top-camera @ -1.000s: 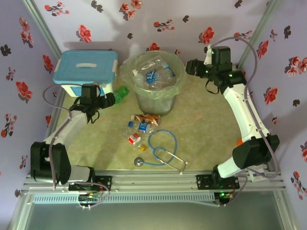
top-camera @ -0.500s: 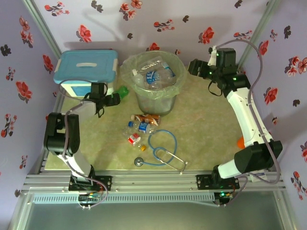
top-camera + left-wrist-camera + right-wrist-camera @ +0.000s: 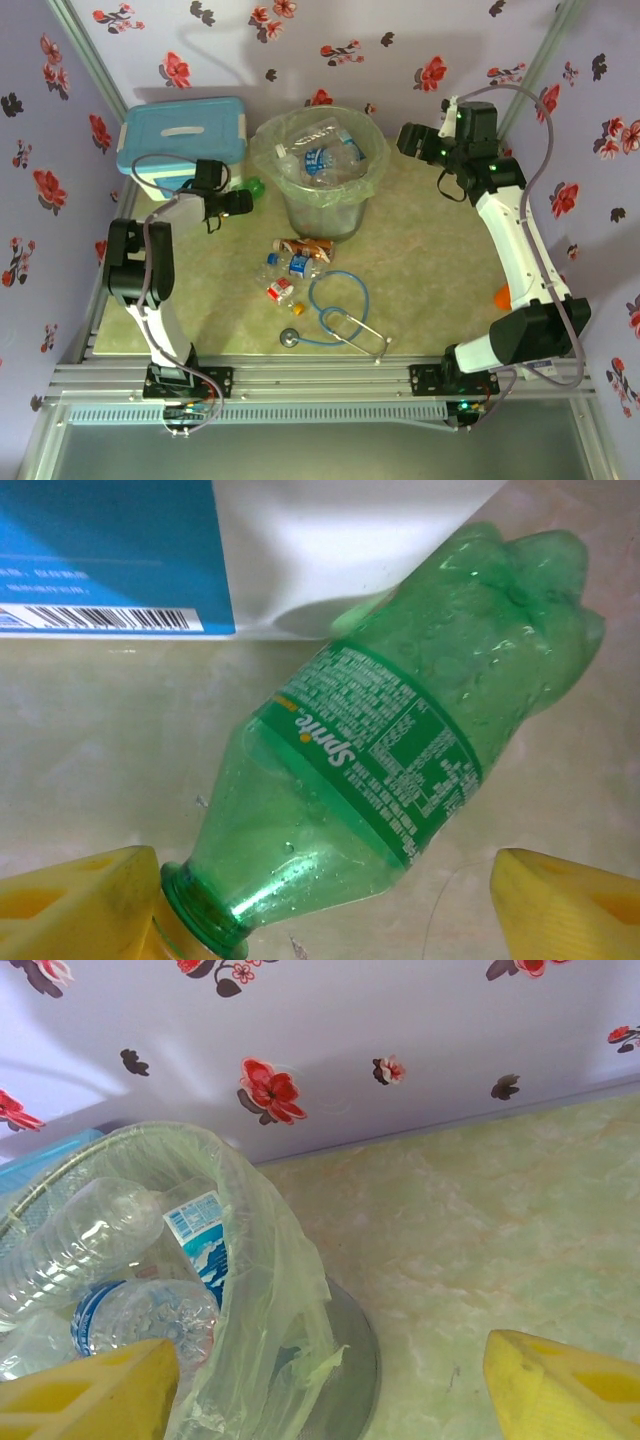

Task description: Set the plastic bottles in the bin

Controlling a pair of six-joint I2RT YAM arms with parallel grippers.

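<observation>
left gripper [image 3: 320, 912]: jaws apart, nothing clamped; low over the table [image 3: 90, 750], close to the white box [image 3: 330, 540].
green bottle [image 3: 400, 740]: on its side between the left fingertips; neck touching one yellow fingertip [image 3: 90, 895], the other well clear; base pointing away past the white box. Not yet gripped.
right gripper [image 3: 330, 1390]: jaws apart, empty; raised, with the bin just ahead and to one side.
bin [image 3: 372, 172]: upright between the two grippers, nearer the right one; bag liner [image 3: 250, 1290] folded over the rim.
done: several clear bottles [image 3: 90, 1250] already inside the liner.
left to do: green bottle, plus a small cluster of bottles [image 3: 290, 262] on the table, on the near side of the bin from both grippers, just beside the stethoscope [image 3: 340, 310].
progress (judgement): about the middle; roughly as many bottles out as in, exact count not possible.
readable writing: "Sprite" in white on the green bottle's label; fine print beside it too small. barcode [image 3: 100, 617] on the box's blue label, digits illegible. Blue-and-white label on one bottle in the bin, text not legible.
</observation>
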